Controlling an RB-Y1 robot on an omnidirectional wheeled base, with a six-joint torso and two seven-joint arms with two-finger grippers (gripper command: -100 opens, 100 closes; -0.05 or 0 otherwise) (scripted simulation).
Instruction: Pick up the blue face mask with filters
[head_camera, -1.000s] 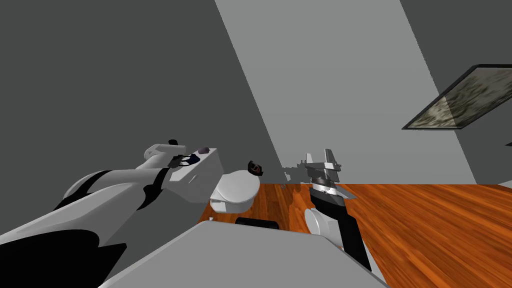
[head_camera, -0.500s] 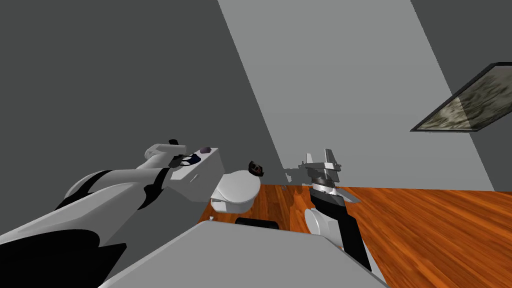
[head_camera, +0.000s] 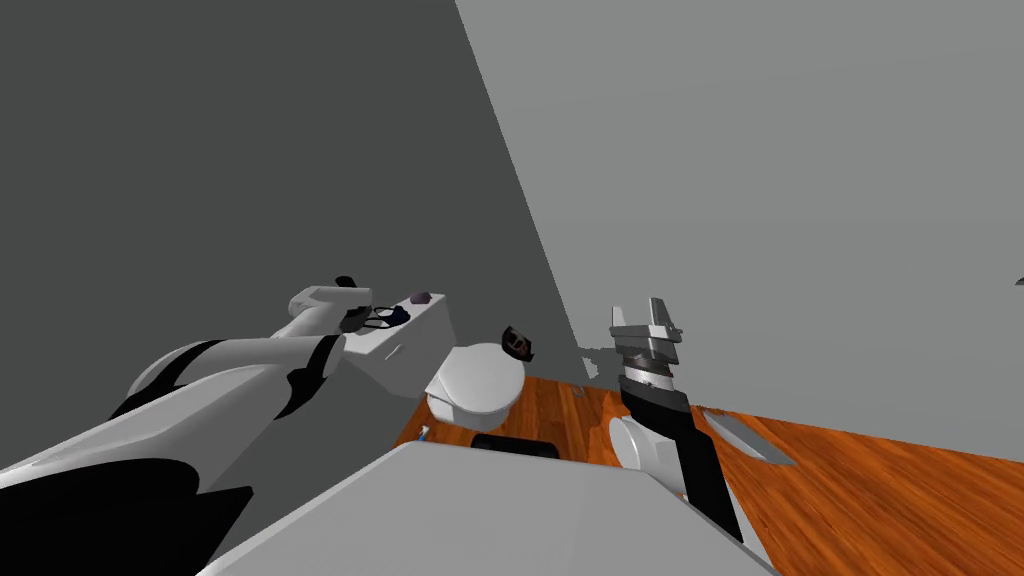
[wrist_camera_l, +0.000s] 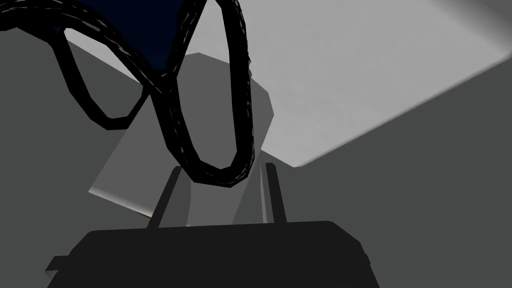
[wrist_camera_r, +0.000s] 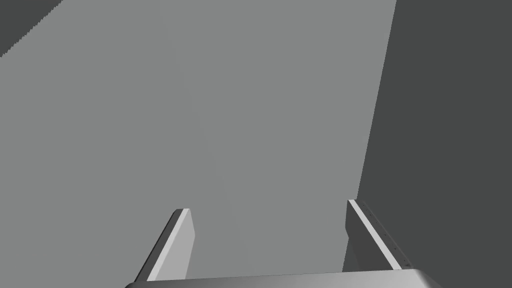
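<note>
A dark grey wall (head_camera: 250, 120) meets a lighter grey wall (head_camera: 750, 200) in a corner. A white toilet (head_camera: 478, 385) and its tank (head_camera: 400, 355) stand by the dark wall. The floor (head_camera: 900, 500) is orange-brown wood, with a flat grey vent (head_camera: 748, 437) near the lighter wall.

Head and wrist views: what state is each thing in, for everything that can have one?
left gripper: partly open, not gripping but near the strap of the face mask.
face mask: lying on the toilet tank, not held.
right gripper: open, holding nothing.
toilet lid: down.
</note>
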